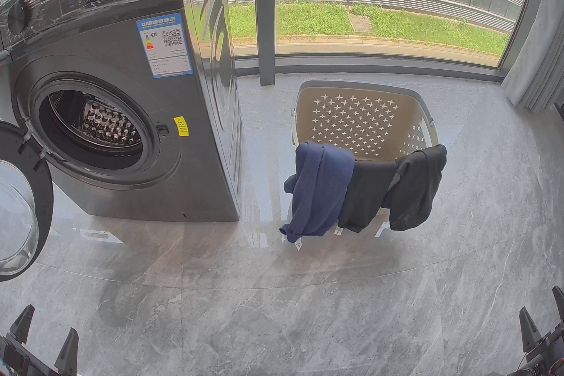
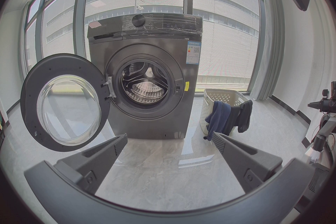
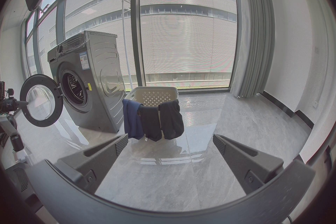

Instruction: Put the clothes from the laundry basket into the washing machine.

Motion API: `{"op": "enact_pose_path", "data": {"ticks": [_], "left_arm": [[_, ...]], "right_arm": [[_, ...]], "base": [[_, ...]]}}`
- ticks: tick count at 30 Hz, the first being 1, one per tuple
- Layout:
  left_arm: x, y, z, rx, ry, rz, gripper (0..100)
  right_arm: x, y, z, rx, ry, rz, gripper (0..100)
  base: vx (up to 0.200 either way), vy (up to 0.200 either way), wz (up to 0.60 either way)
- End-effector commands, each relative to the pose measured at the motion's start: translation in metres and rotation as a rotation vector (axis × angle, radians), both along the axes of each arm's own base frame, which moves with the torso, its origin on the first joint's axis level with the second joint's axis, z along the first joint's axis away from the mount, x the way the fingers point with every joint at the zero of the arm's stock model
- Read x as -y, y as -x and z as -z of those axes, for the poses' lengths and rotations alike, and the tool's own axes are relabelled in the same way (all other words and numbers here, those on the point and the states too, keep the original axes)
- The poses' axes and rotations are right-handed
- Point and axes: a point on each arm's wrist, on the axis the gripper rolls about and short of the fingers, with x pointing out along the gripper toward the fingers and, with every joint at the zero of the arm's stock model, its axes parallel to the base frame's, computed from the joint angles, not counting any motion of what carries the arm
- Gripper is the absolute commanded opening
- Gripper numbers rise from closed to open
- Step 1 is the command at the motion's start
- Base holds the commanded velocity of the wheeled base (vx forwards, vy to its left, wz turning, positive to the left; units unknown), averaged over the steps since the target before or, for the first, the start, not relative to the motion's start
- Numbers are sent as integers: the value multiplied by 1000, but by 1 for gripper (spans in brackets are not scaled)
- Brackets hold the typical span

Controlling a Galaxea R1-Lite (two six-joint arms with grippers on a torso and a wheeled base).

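- Head view: the left gripper (image 1: 47, 330) and right gripper (image 1: 540, 312) sit nearest the robot, well short of the laundry basket (image 1: 364, 118). Both have their fingers spread wide and hold nothing.
- Three clothes hang over the basket's near rim in a row running across the robot's front. The blue garment (image 1: 320, 183) is at the washer-side end, a black garment (image 1: 367, 192) is in the middle, and another black garment (image 1: 417, 186) is at the far end. Each one drapes downward outside the wall.
- The basket lies ahead of both grippers. I judge the right gripper nearer, especially to the black end.
- The washing machine (image 1: 117, 101) stands to the left of the basket with its door (image 1: 20, 201) swung open, so the drum (image 1: 97, 127) is exposed.
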Motion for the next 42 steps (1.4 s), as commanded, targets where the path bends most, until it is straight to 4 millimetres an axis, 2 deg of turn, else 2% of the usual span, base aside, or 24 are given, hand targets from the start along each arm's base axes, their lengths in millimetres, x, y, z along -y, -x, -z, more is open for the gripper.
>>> {"op": "enact_pose_path", "data": {"ticks": [1,6,15,30,42], "left_arm": [[0,0,5,-6,0,0,100],[0,0,5,-6,2,0,100],[0,0,5,-6,2,0,100],[0,0,5,-6,2,1,100],[0,-1,5,-9,0,3,100]], "right_arm": [[0,0,3,5,-1,0,100],[0,0,3,5,-1,0,100],[0,0,3,5,-1,0,100],[0,0,3,5,1,0,100],[0,0,3,5,-1,0,100]], "base": [[0,-200,0],[0,-200,0],[0,0,0],[200,0,0],[0,0,0]]}}
